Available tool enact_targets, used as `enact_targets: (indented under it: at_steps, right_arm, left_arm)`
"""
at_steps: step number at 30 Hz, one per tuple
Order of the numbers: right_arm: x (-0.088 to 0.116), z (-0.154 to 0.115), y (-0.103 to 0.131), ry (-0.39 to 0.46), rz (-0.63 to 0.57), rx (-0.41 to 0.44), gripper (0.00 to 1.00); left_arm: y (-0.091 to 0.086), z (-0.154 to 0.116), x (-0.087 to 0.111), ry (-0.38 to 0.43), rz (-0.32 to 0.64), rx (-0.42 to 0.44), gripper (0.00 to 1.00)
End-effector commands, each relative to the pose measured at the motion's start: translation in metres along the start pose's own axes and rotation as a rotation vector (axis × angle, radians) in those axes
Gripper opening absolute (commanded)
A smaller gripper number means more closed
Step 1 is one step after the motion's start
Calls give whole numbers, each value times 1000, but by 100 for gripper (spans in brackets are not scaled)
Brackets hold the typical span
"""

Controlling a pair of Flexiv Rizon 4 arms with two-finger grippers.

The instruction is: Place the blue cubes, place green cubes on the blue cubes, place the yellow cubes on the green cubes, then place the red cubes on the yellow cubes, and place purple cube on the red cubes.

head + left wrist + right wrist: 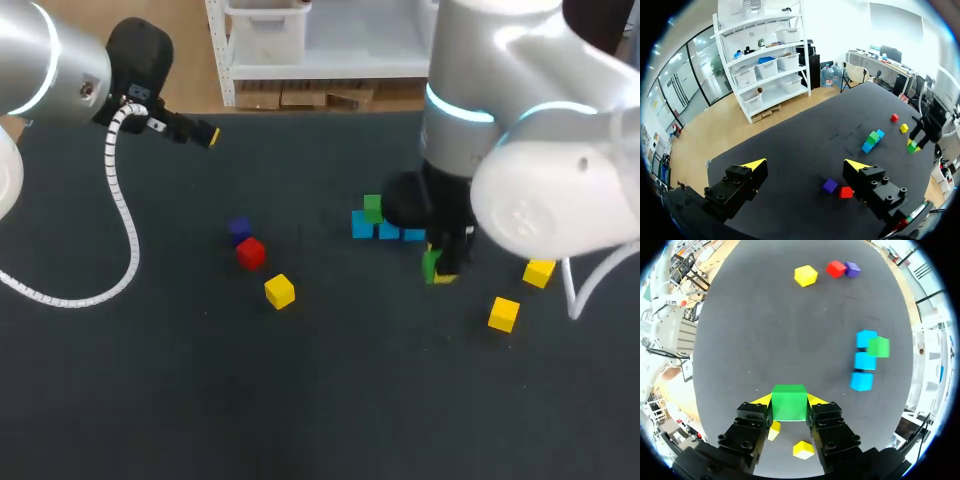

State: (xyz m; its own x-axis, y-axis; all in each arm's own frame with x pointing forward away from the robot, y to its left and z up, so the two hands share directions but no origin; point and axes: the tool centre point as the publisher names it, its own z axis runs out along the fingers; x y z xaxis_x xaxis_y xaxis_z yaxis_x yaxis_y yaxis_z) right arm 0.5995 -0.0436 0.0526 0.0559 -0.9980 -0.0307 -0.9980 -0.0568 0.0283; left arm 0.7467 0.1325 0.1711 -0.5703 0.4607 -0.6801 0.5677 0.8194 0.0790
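The right pincer (790, 400) is clenched on a green cube (789, 405), held above the worktop (200, 400) near the row of three blue cubes (865, 360). A second green cube (879, 346) sits atop the end and middle blue cubes. The left pincer (805, 164) is released, over the worktop's far left. The purple cube (239, 229) and red cube (250, 253) sit just beside each other, with one yellow cube (280, 291) near them. Two more yellow cubes (539, 272) lie by the right arm.
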Motion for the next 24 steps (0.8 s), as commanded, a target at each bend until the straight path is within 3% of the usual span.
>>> enact_targets:
  at_steps: [1, 10, 24]
  right_arm:
    - [1, -3, -19, -5, -1, -2, 0]
    - [-7, 5, -66, -9, 20, 6, 0]
    - [-18, 16, -102, 9, -5, 3, 0]
  left_arm:
    - [1, 0, 0, -2, 2, 5, 100]
    - [1, 0, 0, -2, 2, 5, 100]
    - [1, 0, 0, -2, 2, 5, 100]
